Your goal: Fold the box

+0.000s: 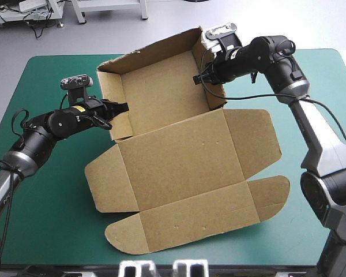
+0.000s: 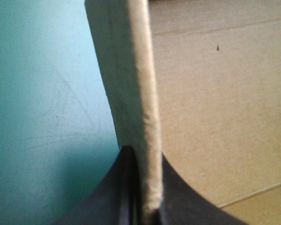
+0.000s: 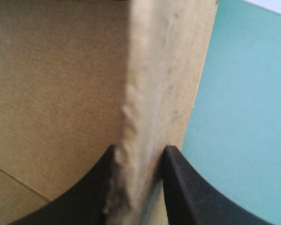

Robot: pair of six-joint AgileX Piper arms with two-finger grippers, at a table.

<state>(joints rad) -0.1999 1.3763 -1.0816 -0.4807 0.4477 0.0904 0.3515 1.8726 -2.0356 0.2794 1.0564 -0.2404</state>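
Note:
The brown box (image 1: 179, 156) is held up above the table as an open tray with three walls raised at the far side and its lid with flaps flat toward the near edge. My left gripper (image 1: 120, 108) is shut on the tray's left wall; in the left wrist view the wall's pale edge (image 2: 145, 117) runs between the black fingers (image 2: 117, 187). My right gripper (image 1: 203, 77) is shut on the right wall near its middle; the right wrist view shows that wall's edge (image 3: 143, 117) pinched between its fingers (image 3: 187, 187).
The teal-green cover (image 1: 46, 190) shows around the box on the left, right and near sides. The lid's rounded flaps (image 1: 265, 199) reach toward the near and right parts of the table.

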